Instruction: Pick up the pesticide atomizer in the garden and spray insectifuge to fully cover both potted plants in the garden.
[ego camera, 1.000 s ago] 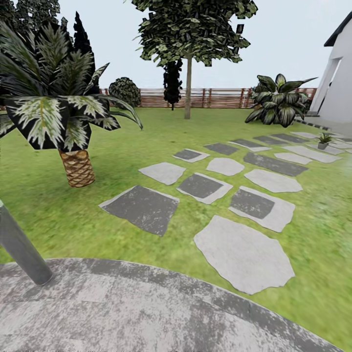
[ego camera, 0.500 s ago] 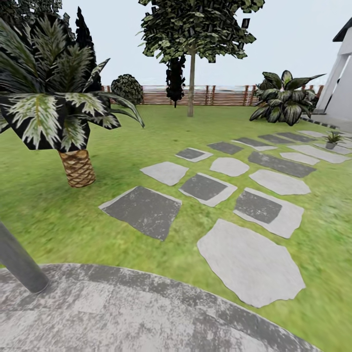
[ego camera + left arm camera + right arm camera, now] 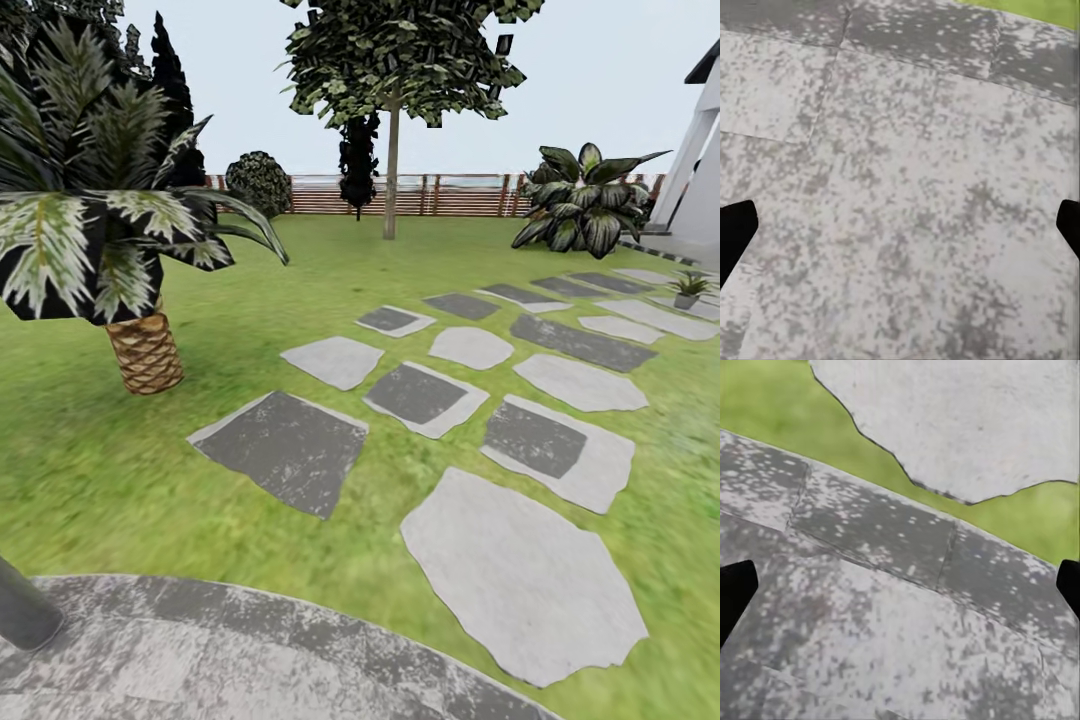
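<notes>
The garden spreads ahead in the head view as a green lawn [image 3: 300,270] crossed by grey stepping stones [image 3: 520,570]. One of the potted plants [image 3: 688,289], a small spiky rosette in a grey pot, stands far off at the right edge, beside the stones. The pesticide atomizer is out of view. My left gripper [image 3: 900,232] hangs open over speckled grey paving, its black fingertips [image 3: 735,232] wide apart. My right gripper [image 3: 900,585] is open too, above the rim of the round paved patch [image 3: 870,607], with grass and a pale stone beyond. Neither holds anything.
A palm [image 3: 100,220] with a scaly trunk stands close on the left. A grey pole [image 3: 20,610] rises from the paved patch [image 3: 250,660] at lower left. Further off are a tree [image 3: 392,150], a broad-leaved shrub [image 3: 585,200], a brown slatted fence [image 3: 450,195] and a white building [image 3: 700,170].
The camera has moved forward and turned a little. The palm and pole have slid left and the paved patch has dropped lower in the picture. The potted plant sits slightly further right.
</notes>
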{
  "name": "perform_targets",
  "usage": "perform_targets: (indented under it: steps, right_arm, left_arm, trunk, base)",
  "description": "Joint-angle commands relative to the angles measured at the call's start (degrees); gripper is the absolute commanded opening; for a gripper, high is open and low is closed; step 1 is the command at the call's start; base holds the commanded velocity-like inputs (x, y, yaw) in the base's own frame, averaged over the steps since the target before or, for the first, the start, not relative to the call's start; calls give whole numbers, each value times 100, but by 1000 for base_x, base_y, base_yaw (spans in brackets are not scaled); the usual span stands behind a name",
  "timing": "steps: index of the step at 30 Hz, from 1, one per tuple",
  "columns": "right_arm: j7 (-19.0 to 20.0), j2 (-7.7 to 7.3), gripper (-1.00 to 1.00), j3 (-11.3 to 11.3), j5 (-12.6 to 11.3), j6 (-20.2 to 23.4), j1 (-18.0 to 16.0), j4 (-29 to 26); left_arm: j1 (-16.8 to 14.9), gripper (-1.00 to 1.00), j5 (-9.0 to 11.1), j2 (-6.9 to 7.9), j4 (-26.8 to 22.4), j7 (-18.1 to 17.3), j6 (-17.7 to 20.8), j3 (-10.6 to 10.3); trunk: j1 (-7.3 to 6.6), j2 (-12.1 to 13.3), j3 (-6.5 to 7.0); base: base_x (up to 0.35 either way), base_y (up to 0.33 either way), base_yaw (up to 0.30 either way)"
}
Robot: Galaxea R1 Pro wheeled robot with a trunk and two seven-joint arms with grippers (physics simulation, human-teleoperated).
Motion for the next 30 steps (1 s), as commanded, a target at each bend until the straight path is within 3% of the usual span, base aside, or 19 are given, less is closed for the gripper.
perform_targets:
  steps: [1, 30]
  right_arm:
    - [-33, -5, 100, 29, -14, -18, -3, 4]
    - [-41, -11, 100, 27, -14, -20, -3, 11]
  left_arm:
    - [0, 100, -5, -1, 9, -2, -20, 18]
    - [-4, 100, -5, 0, 24, -4, -21, 19]
  trunk:
    - [3, -2, -5]
    - [3, -2, -5]
  base:
    - [340, -111, 0]
    - [325, -149, 0]
